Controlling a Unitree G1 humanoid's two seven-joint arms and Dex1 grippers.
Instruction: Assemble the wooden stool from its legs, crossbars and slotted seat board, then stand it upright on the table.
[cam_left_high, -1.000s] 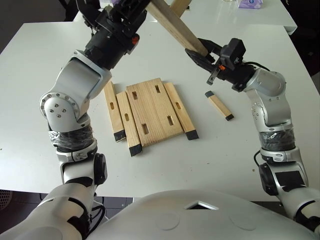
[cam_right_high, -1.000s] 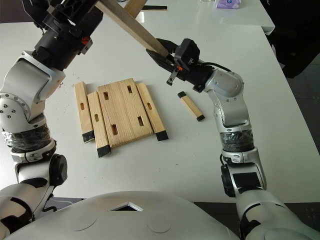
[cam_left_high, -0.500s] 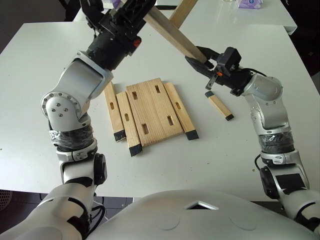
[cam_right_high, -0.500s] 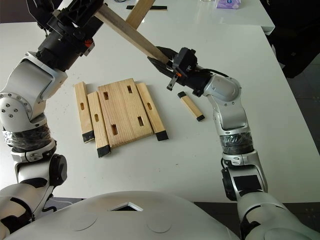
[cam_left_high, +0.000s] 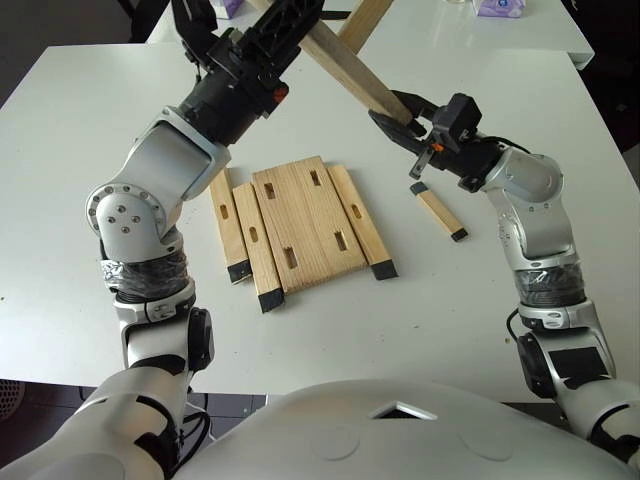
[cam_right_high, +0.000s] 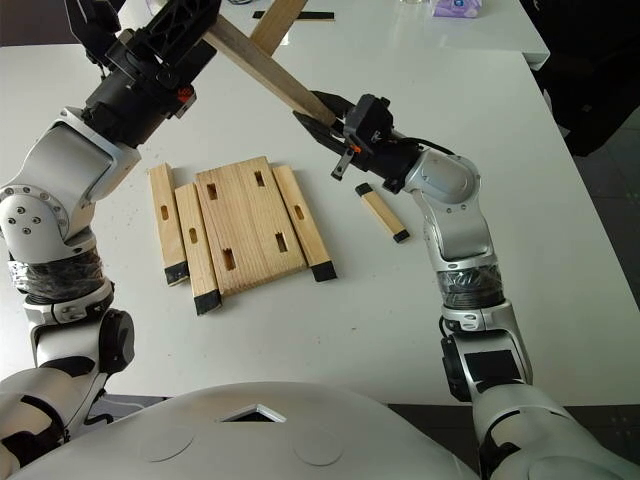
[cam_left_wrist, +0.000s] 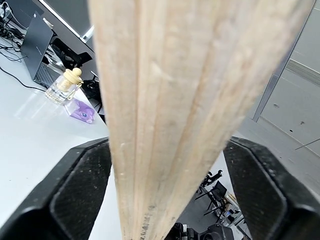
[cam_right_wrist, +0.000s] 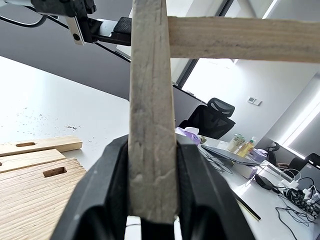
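Note:
A long wooden leg (cam_left_high: 355, 72) is held in the air over the far part of the table, with a second wooden bar (cam_left_high: 365, 18) crossing it near its upper end. My left gripper (cam_left_high: 292, 22) is shut on the leg's upper part, its fingers (cam_left_wrist: 80, 190) on either side of the wood. My right gripper (cam_left_high: 397, 108) is shut on the leg's lower end (cam_right_wrist: 150, 100). The slotted seat board (cam_left_high: 308, 222) lies flat on the table. Two legs (cam_left_high: 228, 222) (cam_left_high: 258, 245) lie against its left side and one (cam_left_high: 362, 220) against its right. A short crossbar (cam_left_high: 438, 211) lies under my right forearm.
The white table (cam_left_high: 80, 150) has free room left, right and in front of the boards. A second table behind carries a purple pack (cam_left_high: 498, 8) and a dark strip (cam_right_high: 293, 15). Office chairs and desks (cam_right_wrist: 210, 115) stand farther back.
Both arms have kept the held leg nearly still. The parts on the table have not moved.

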